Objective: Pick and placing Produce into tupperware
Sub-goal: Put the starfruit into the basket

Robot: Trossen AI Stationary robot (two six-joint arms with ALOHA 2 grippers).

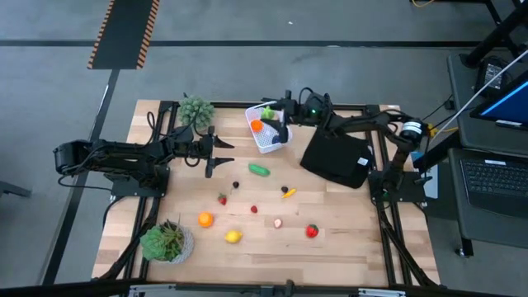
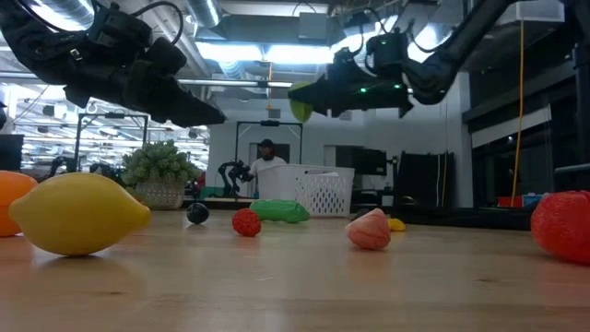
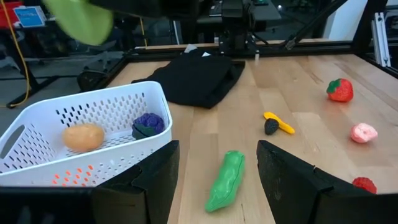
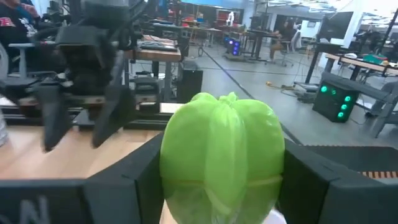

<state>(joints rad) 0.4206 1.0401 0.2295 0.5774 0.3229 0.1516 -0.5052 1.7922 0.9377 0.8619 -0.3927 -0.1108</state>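
The white tub (image 1: 271,136) stands near the table's far edge; an orange piece (image 3: 83,136) and a purple one (image 3: 149,124) lie in it. My right gripper (image 1: 275,113) hovers over the tub, shut on a light-green ribbed fruit (image 4: 222,155). My left gripper (image 1: 221,154) is open, raised left of the tub, with a green pod (image 3: 226,180) on the table ahead of its fingers. More produce lies loose on the table: an orange (image 1: 205,219), a lemon (image 1: 233,237) and a red strawberry (image 1: 312,231). My right gripper pinches the light-green fruit between its two fingers, one on each side of its body (image 4: 171,168). The fingers reach roughly level toward the table's left. The fruit is lifted clear, above the tub (image 2: 300,103).
A black folded cloth (image 1: 337,158) lies right of the tub. Potted plants stand at the far left (image 1: 196,110) and the near left corner (image 1: 167,241). Small pieces, among them a pink one (image 1: 277,223) and a yellow-and-dark one (image 1: 287,192), dot the table's middle.
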